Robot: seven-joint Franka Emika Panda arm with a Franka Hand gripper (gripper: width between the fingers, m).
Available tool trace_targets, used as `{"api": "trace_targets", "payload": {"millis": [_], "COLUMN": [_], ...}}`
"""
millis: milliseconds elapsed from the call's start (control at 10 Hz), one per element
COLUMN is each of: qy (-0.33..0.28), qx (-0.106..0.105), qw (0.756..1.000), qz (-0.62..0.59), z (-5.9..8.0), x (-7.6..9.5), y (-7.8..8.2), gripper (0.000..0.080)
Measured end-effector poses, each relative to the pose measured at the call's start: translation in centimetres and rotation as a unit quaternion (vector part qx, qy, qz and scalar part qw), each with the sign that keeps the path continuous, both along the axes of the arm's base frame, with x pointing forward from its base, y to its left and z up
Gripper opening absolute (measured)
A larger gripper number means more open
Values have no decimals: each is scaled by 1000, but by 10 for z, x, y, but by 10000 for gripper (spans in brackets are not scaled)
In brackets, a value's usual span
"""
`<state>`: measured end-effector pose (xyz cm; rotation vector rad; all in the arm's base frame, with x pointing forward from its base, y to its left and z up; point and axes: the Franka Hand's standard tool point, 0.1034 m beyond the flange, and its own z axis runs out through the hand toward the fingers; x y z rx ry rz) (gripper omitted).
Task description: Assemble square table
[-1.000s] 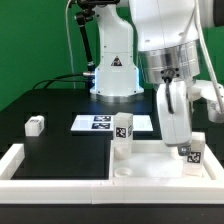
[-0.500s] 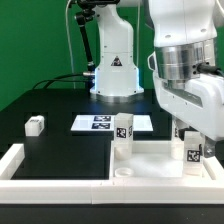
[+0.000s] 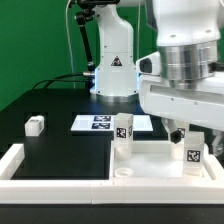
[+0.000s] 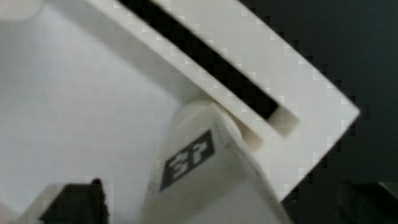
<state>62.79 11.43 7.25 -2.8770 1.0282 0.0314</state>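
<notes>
The white square tabletop point(image 3: 152, 166) lies at the front, tucked into the corner of the low wall. Three white tagged legs stand upright on it, one point(image 3: 124, 130) at its far left corner and two point(image 3: 193, 155) at its right side. A fourth leg point(image 3: 35, 125) lies loose on the black table at the exterior view's left. My gripper point(image 3: 184, 134) hangs just above one of the right legs, its fingertips showing on either side of it. In the wrist view this leg point(image 4: 210, 160) stands between my dark fingertips point(image 4: 80, 200), with a gap showing on that side; the gripper point(image 4: 217, 214) looks open. The tabletop's surface point(image 4: 71, 100) fills much of that view.
The low white wall point(image 3: 50, 168) frames the front and left of the workspace. The marker board point(image 3: 100, 122) lies flat behind the tabletop. The arm's white base point(image 3: 115, 70) stands at the back, with black cables behind it.
The hand has shifted slightly toward the exterior view's right. The leg stays standing on the tabletop.
</notes>
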Motion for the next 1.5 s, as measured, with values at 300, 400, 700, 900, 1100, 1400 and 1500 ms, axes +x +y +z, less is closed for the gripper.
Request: {"api": "trace_targets", "payload": {"millis": [300,400,700,900,1100,1400,1500], "qy": [-2,-2,6,14,34,53,49], "qx": [-1,-1,0,2,19,49,54], "qw": [999,999,1000,993,962,885,861], "qz": [51,51,-28,-113,-272,-459,-504], "z": [-3,-3,-3,-3,-4,-3,-5], "x": [0,-1,-1,-1,-1,4,4], "y": [1,1,2,2,1,5,7], "gripper": [538,402,291,291,291,291,291]}}
